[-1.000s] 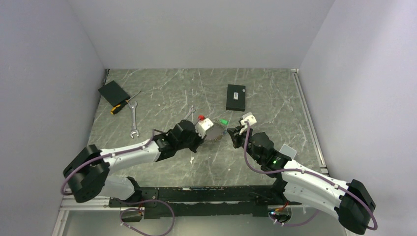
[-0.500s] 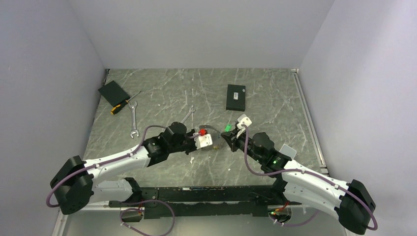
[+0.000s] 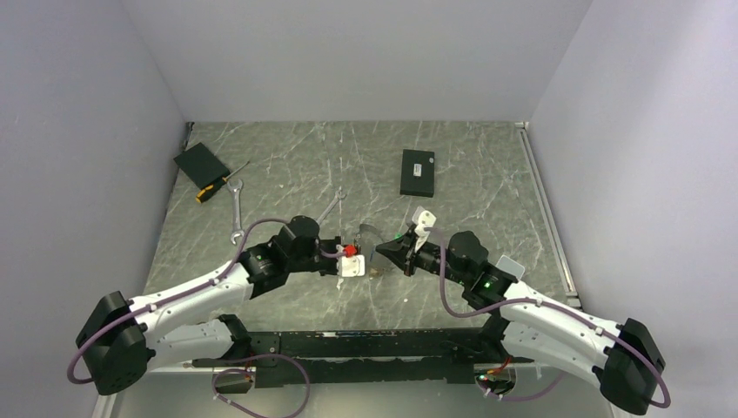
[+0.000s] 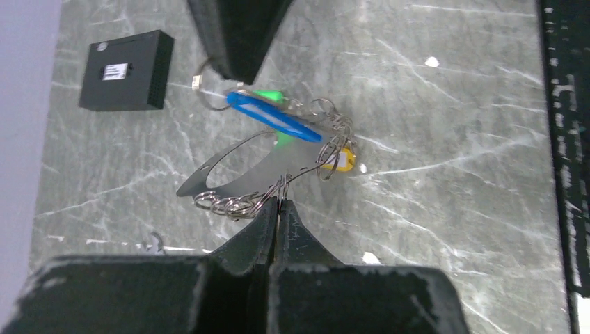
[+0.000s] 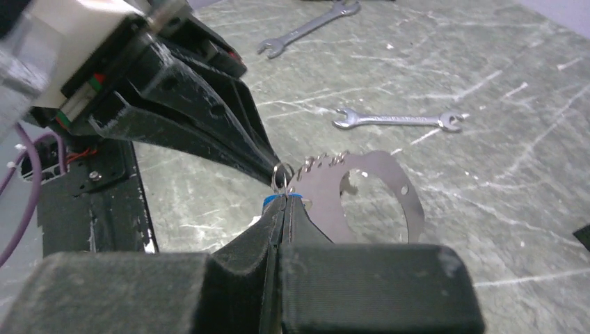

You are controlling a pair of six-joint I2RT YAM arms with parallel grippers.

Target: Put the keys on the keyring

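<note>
Left gripper [image 4: 278, 203] is pinched shut on the keyring [image 5: 323, 195], right at its ringed edge. Over the last second it's risen and turned, but it's still about as far from the box [image 3: 418, 171]. The keyring hangs off the table between the two grippers, on the near side of the box, and it's been lifted too. The blue key [image 4: 275, 122] lies across it with a green one behind. Can't tell if either is actually threaded. Right gripper [image 5: 282, 203], jaws together on the blue key's end, has moved leftward. My guess is they've just re-posed for threading, so the job's not finished.
</note>
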